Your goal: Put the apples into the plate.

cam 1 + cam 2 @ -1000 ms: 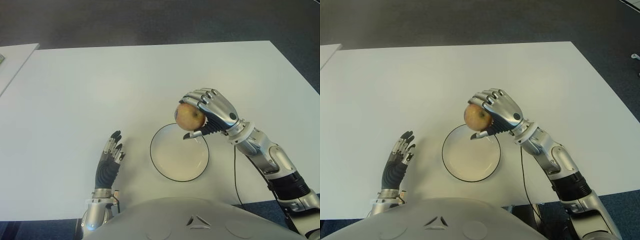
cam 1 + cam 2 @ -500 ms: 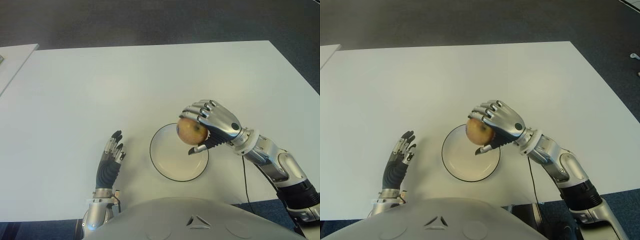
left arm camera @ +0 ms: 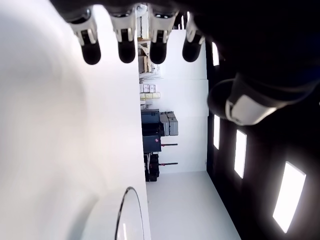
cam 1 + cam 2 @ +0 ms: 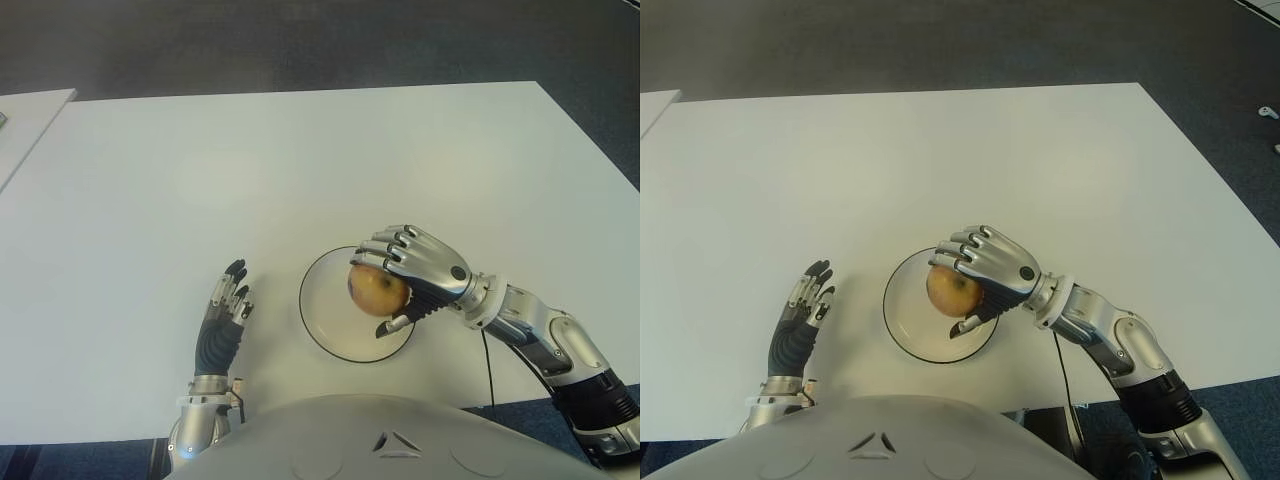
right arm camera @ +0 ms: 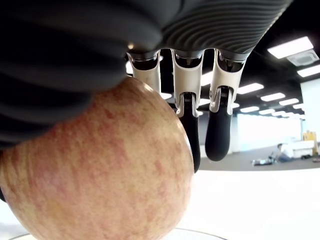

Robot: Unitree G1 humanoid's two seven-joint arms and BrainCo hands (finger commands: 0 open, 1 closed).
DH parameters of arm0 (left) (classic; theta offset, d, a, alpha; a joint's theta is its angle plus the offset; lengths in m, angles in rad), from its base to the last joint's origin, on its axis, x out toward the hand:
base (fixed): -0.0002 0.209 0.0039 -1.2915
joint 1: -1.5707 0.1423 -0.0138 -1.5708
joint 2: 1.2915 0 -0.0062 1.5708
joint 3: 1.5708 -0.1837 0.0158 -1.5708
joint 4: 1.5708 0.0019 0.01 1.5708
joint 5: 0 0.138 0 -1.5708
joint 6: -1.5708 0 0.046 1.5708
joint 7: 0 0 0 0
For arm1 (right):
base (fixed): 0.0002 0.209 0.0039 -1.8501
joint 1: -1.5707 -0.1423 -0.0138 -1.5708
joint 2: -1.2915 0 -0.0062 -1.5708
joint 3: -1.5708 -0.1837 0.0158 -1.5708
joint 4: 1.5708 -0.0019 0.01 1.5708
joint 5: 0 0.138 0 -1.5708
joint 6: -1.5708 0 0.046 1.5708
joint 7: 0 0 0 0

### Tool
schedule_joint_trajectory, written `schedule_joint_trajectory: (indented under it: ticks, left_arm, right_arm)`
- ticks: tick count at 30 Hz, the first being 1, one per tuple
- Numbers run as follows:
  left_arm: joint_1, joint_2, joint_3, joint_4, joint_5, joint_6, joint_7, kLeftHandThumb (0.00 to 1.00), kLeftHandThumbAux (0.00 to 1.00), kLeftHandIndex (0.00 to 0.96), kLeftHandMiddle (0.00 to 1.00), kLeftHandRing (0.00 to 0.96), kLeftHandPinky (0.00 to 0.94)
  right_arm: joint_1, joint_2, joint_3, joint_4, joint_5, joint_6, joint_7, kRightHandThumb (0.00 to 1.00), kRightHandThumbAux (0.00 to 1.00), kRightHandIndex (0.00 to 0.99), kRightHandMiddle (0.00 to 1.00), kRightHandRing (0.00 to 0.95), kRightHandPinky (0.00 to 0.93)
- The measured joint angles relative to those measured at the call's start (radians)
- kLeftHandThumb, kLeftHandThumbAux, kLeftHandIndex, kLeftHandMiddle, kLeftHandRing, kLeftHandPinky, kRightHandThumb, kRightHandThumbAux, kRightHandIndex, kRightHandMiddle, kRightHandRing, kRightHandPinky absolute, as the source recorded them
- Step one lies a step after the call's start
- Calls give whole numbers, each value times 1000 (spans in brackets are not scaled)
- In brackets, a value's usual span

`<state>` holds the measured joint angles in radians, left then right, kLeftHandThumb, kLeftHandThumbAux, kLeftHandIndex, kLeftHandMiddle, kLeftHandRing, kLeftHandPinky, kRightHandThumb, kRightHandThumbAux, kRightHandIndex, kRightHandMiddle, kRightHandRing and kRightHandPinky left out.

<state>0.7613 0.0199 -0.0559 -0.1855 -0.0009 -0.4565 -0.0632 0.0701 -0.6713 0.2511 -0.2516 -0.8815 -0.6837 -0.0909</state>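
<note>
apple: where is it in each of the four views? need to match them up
Left eye: apple in the right robot hand, over the plate.
Right eye: same, apple over the plate's right part.
Left wrist: no apple; only the plate rim.
Right wrist: apple fills the view under the fingers.
Shared landmark: the plate's dark rim.

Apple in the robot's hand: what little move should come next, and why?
Probably lower it a bit more, then let go. The right hand grips the apple over the plate, and whether they touch can't be told. The left hand holds nothing.
</note>
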Motion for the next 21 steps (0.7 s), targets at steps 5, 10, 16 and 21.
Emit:
schedule_joint_trajectory:
  ticks: [5,10,16,21]
  left_arm:
    - [0,-3,-1,-1,3,0,1,64,475,18,0,0,0]
    - [0,-5,-1,-2,9,1,1,65,470,20,0,0,0]
    - [0,-7,-1,-4,11,3,1,68,468,26,0,0,0]
    - [0,-10,-2,-5,12,3,1,59,479,25,0,0,0]
  right_arm:
    - [0,3,-1,8,0,0,0,744,707,442,865,877,868]
    - [0,9,-2,8,0,-1,0,745,706,442,863,877,868]
    - [1,20,-1,9,-2,-1,0,745,706,442,858,873,862]
    - [7,40,-1,8,-19,9,-2,715,708,432,637,593,557]
